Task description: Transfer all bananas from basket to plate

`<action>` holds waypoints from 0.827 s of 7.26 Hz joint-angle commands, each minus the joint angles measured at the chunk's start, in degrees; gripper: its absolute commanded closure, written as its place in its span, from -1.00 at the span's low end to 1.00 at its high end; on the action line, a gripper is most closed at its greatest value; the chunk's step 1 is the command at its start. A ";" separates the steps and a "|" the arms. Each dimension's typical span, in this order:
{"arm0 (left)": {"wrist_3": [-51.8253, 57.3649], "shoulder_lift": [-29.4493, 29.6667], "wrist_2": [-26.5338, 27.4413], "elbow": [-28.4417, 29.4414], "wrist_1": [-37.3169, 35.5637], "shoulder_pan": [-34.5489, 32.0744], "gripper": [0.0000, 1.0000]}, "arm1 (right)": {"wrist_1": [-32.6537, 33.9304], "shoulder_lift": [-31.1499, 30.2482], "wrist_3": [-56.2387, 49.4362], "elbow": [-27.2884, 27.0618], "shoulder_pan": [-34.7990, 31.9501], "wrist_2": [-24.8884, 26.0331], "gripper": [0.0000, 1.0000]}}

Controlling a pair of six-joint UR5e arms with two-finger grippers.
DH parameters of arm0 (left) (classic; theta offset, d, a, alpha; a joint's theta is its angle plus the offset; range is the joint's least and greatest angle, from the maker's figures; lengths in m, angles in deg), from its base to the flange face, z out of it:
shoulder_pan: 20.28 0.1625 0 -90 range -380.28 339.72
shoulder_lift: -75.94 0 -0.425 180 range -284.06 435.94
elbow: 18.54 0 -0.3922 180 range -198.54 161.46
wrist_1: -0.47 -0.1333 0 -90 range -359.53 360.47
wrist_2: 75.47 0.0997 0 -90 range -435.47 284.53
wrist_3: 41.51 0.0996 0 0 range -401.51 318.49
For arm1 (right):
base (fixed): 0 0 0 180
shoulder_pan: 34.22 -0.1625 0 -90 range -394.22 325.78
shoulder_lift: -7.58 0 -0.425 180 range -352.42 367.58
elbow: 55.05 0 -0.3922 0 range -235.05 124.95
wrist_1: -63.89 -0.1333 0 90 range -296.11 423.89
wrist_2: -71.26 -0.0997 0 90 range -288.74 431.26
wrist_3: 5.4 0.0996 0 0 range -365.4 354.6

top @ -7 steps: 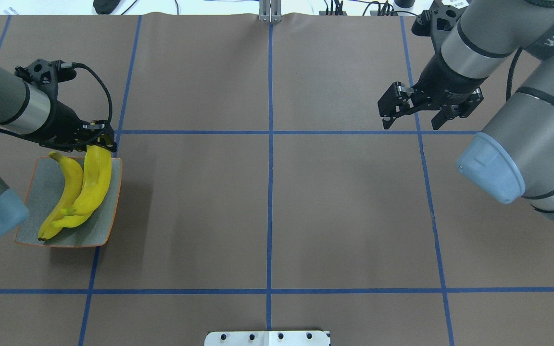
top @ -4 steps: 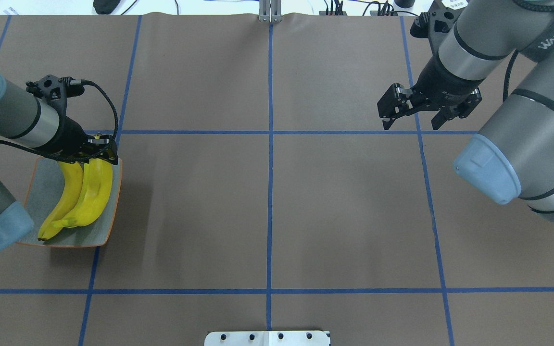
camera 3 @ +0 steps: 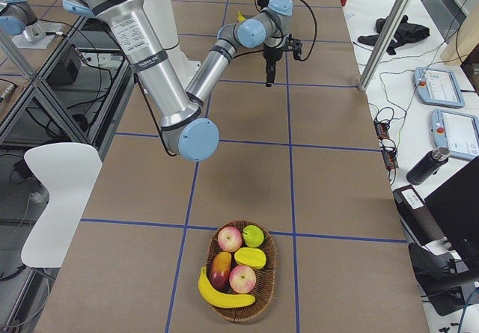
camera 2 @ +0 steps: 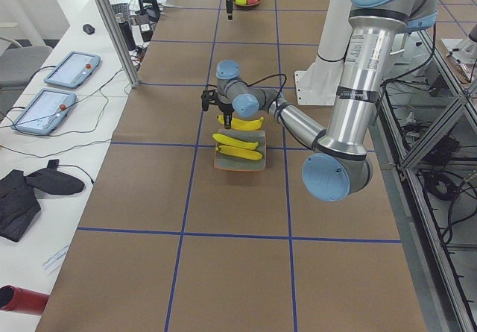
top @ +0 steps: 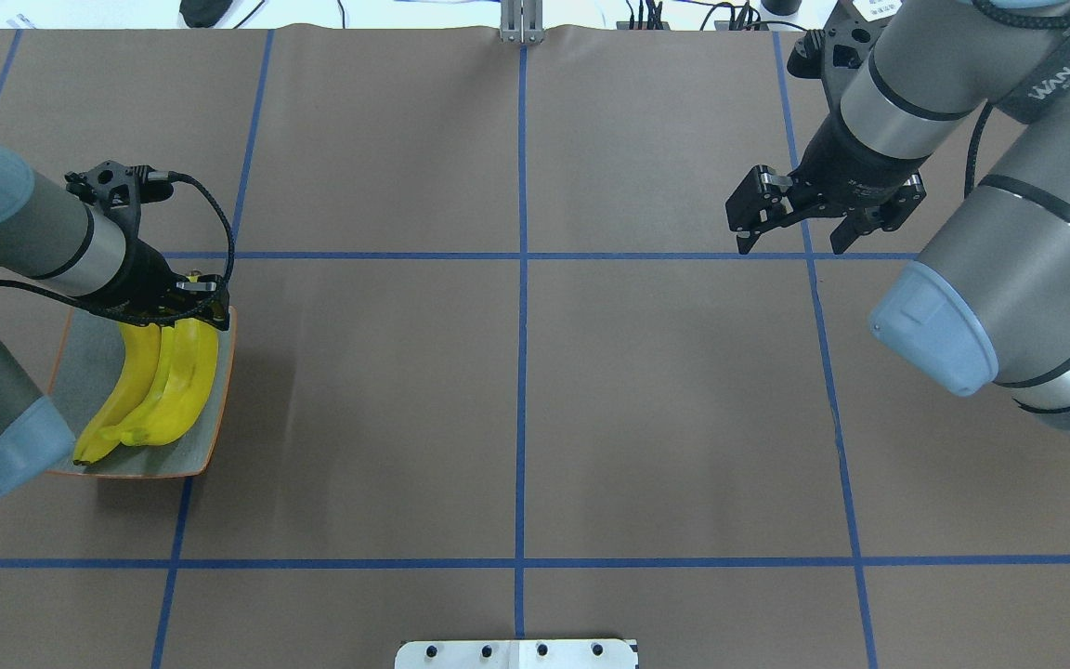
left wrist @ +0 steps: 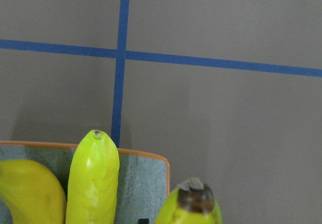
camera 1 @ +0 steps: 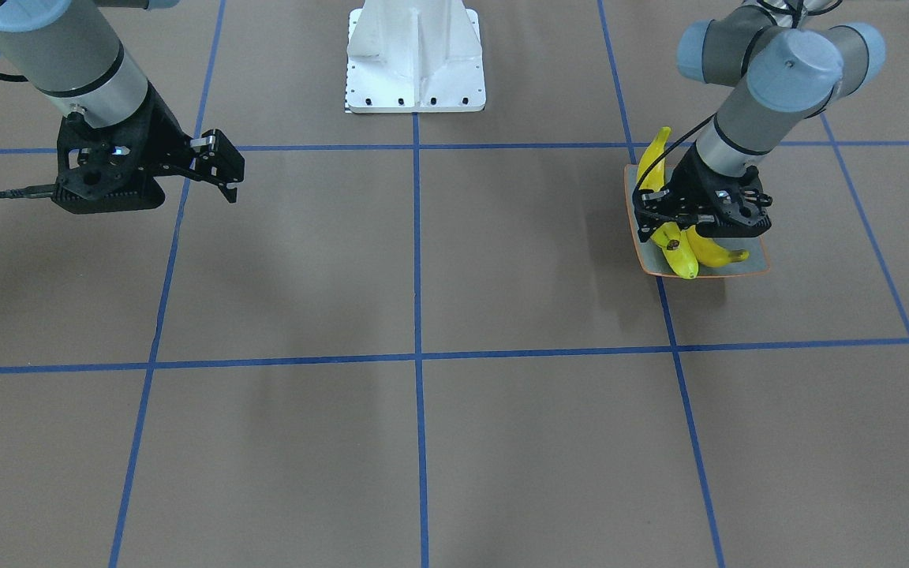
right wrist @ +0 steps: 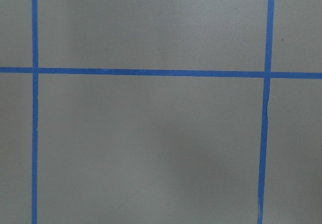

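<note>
At the table's left end, the left gripper (top: 193,311) is clamped on the far end of a banana (top: 193,372). It lies on the plate (top: 80,372) beside two others, its length running back toward the robot. The right gripper (top: 790,243) hangs with its jaws apart. The last banana (camera 3: 224,295) lies in the basket (camera 3: 266,292) at the far right, nearer that arm.

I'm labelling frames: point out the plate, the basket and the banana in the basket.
plate (top: 89,362), overhead view, bare grey surface.
basket (camera 3: 272,273), exterior right view, right rim.
banana (camera 3: 224,297), exterior right view, middle of its body.
</note>
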 commanded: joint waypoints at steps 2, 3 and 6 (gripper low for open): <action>1.40 -0.09 0.20 1.18 0.07 0.10 1.00 | -0.05 0.08 0.04 0.21 0.54 0.50 -0.99; 1.49 -0.09 0.29 1.44 0.16 0.10 1.00 | -0.05 0.08 0.12 0.12 0.71 0.59 -0.99; 3.23 -0.09 0.29 2.15 0.16 0.19 1.00 | -0.05 0.08 0.30 0.12 0.89 0.59 -0.99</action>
